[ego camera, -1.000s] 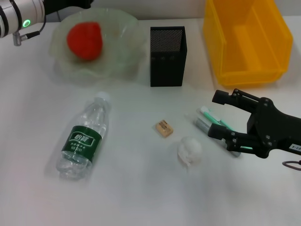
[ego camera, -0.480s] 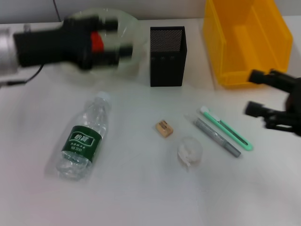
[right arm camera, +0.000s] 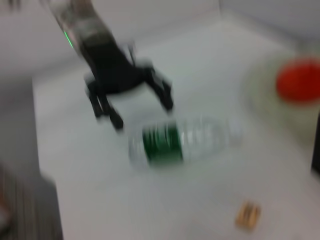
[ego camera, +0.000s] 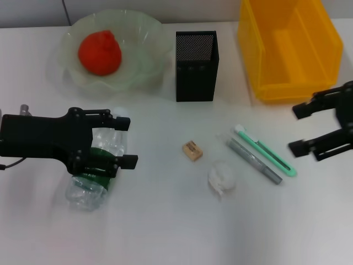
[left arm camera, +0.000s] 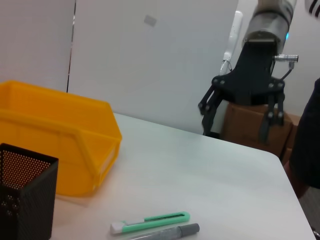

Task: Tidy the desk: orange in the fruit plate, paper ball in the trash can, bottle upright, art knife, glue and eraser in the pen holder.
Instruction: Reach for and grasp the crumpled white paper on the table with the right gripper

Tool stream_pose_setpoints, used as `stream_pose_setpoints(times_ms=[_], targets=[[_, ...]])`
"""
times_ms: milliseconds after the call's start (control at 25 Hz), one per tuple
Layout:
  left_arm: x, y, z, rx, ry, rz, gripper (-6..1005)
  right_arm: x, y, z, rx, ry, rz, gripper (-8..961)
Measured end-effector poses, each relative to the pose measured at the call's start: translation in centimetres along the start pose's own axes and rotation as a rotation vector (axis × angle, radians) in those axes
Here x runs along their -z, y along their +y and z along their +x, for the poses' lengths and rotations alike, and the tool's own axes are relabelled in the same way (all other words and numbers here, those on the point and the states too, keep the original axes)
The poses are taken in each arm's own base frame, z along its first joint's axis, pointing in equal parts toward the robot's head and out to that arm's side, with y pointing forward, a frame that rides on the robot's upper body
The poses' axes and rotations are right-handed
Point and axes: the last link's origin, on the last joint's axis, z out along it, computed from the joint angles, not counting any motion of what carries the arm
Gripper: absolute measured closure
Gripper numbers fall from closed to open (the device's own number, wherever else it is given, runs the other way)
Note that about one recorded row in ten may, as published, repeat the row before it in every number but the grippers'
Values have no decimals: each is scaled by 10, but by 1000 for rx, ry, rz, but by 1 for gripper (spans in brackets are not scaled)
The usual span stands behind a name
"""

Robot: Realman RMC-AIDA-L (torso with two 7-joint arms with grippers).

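Observation:
The clear bottle with a green label lies on its side at the left. My left gripper is open, its fingers over the bottle's neck end. The orange lies in the pale green fruit plate. The tan eraser, white paper ball, green art knife and grey glue stick lie on the table in front of the black mesh pen holder. My right gripper is open and empty, right of the knife. The right wrist view shows the bottle under the left gripper.
A yellow bin stands at the back right, close behind my right gripper. The left wrist view shows the bin, the pen holder, the knife and the table's far edge.
My left arm has come down from the fruit plate to the lying bottle. My right gripper has drawn back to the right, away from the knife and glue stick.

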Motion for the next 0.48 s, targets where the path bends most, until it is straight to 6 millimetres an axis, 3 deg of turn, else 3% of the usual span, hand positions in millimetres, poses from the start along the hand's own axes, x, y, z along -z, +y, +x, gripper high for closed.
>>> stream_pose_setpoints(times_ms=[40,80,160,200,240,280,320,480], targets=[[-1,0,-1,5,2,0,157,0,0,0,0,0,0,120],[-1,1,-2,8,3,0,157,-17,1,-19,-17,155,9,120],[-1,1,-3,13,4,-1,157,-25,1,-26,-19,215,14,120],[-2,2,-4,19,3,-9,157,-42,2,-36,-25,320,27,120],[-2,2,-4,19,3,-9,157,-42,2,-36,-25,320,27,120],[-2,3,-5,22,1,-12,157,-60,3,-44,-20,390,24,120],[-1,3,-5,23,-3,-15,157,-60,3,-44,-20,390,24,120],[1,2,-5,24,-10,-14,158,-102,5,-50,3,477,16,120]])
